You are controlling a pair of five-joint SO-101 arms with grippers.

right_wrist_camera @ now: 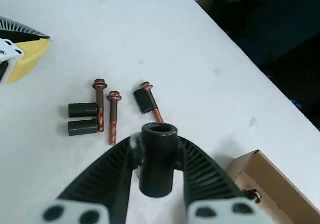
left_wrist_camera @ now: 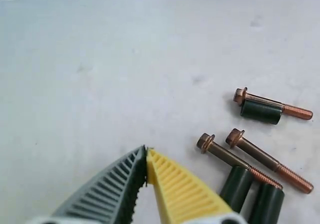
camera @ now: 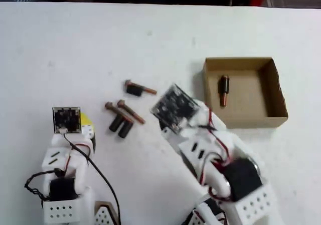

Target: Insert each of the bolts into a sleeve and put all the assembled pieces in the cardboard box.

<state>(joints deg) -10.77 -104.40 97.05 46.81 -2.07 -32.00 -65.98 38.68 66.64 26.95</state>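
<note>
- The right gripper [right_wrist_camera: 157,145], its tips covered by its own arm in the high view, clenches an upright black sleeve [right_wrist_camera: 158,171], smooth, with an open bore.
- The left gripper [left_wrist_camera: 146,156] has ribbed grey and yellow fingers pressed together, empty, toward the table's [camera: 60,44] near left corner.
- Mid-table, two copper bolts [left_wrist_camera: 270,160] lie against two sleeves [left_wrist_camera: 236,186]. Whether the third bolt [left_wrist_camera: 297,112] runs through or beside its own short sleeve [left_wrist_camera: 260,112] is unclear.
- The cardboard box [camera: 278,92], near the right edge, holds one sleeved bolt [camera: 223,90].

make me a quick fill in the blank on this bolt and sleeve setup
1. The jaws of the right gripper are shut on a black ____.
2. The cardboard box holds ____ assembled piece.
3. The jaws of the left gripper are ____, holding nothing.
4. ____ bolts lie on the table outside the box.
Missing words: sleeve; one; shut; three.
</note>
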